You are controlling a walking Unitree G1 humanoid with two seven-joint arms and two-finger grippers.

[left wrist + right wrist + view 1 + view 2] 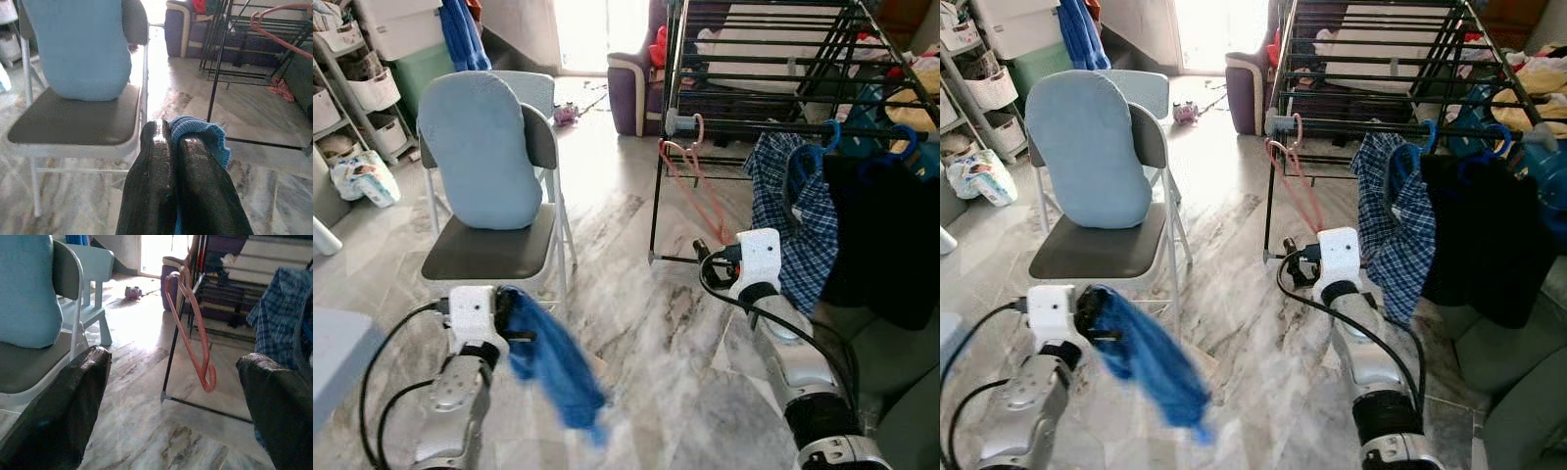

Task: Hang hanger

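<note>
The pink hanger (pixel 690 181) hangs by its hook from the top front rail at the near left corner of the black drying rack (pixel 764 73), its body drooping at a slant toward the floor and free of the clothes further along. The right gripper (pixel 171 396) has its fingers spread wide with nothing between them; in its wrist view the hanger's lower loop sits in the gap but beyond the fingertips, not touching. The left gripper (pixel 173 161) has its two fingers pressed together on a blue cloth (pixel 553 362), which trails limp below it, in front of the folding chair (pixel 494 250) with the light blue cushion (pixel 480 152). Handling judgement: the hanger looks like thin plastic, so light, fairly stiff but springy, and smooth enough to slip or swing when nudged, since only the hook bears it. Best hold is probably the straight side bar just above the lower loop, gripped across the bar so it cannot rotate; the hook end should stay free for seating on a rail. Risk: a push before closing could knock the hook off the rail. A checked shirt (pixel 798 220) and a dark garment (pixel 881 240) hang near on the right, near enough to snag.
</note>
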